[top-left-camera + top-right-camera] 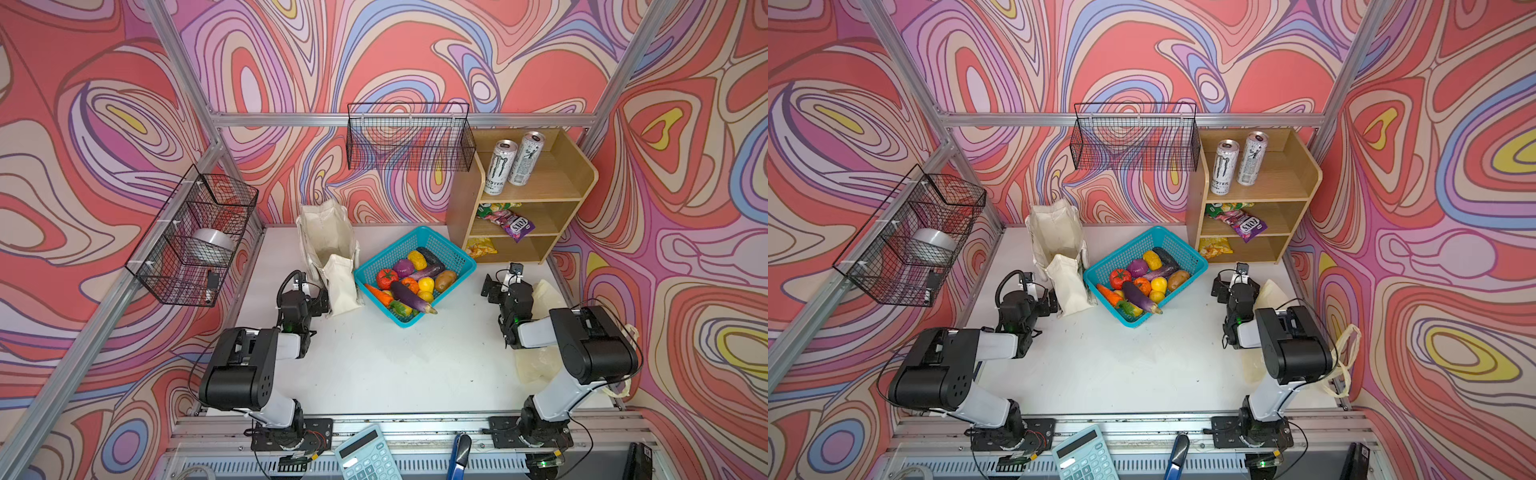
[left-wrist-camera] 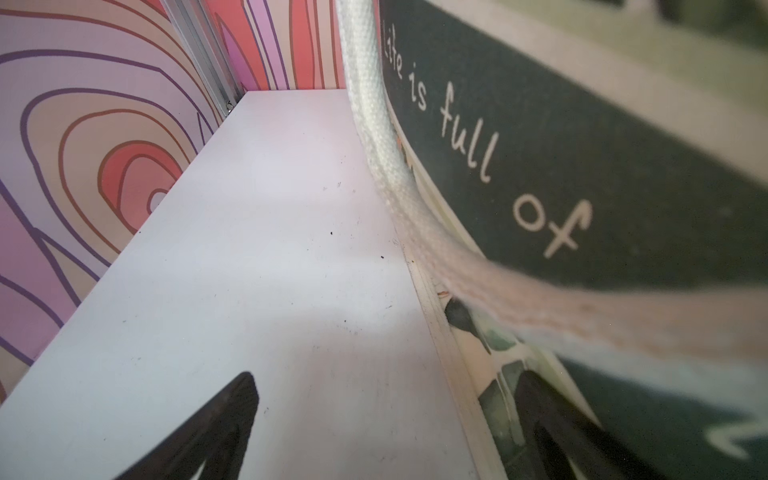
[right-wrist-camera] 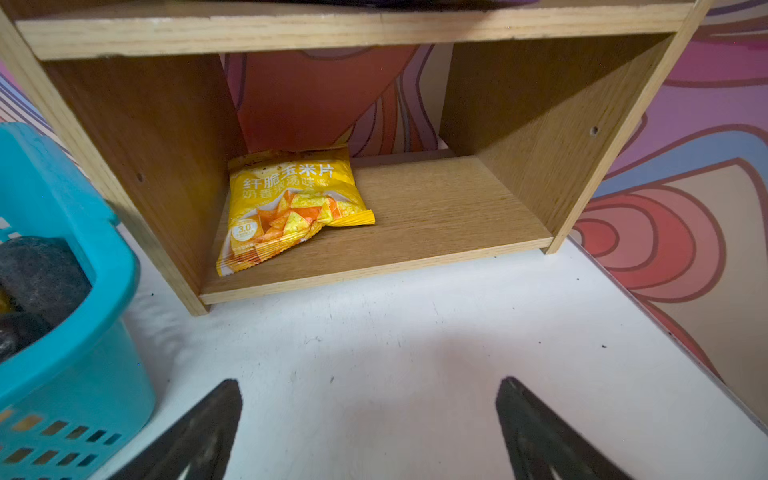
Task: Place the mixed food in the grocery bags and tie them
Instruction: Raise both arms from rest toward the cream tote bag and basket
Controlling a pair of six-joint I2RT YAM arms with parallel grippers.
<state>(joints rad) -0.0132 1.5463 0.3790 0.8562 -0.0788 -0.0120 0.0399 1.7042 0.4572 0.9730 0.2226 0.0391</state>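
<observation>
1. Progress: by my reading nothing is bagged yet. All the mixed food lies outside the bags and no handles are tied.
2. Toy produce [image 1: 411, 282] fills the teal basket [image 1: 451, 249] in the middle of the counter [image 1: 395, 365]. There are about a dozen pieces, among them two purple eggplants, one carrot, one tomato, one potato and two lemons.
3. One yellow packet [image 3: 291, 203] lies on the bottom level of the wooden shelf [image 1: 461, 199]. The middle level holds what look like two more snack packets [image 1: 505, 220].
4. There are two bags. The canvas tote [image 1: 326, 237] stands upright just beside the basket, and the plastic bag [image 1: 534, 368] lies flat under the right arm.
5. The left tool [image 2: 395, 436] has its jaws apart and holds nothing, with one finger just beside the tote's printed side. The right tool [image 3: 370, 432] is also apart and empty, and faces the bottom shelf.
6. Two drink cans [image 1: 513, 164] stand on top of the shelf.
7. Still to do: all the loading, then the tying.
</observation>
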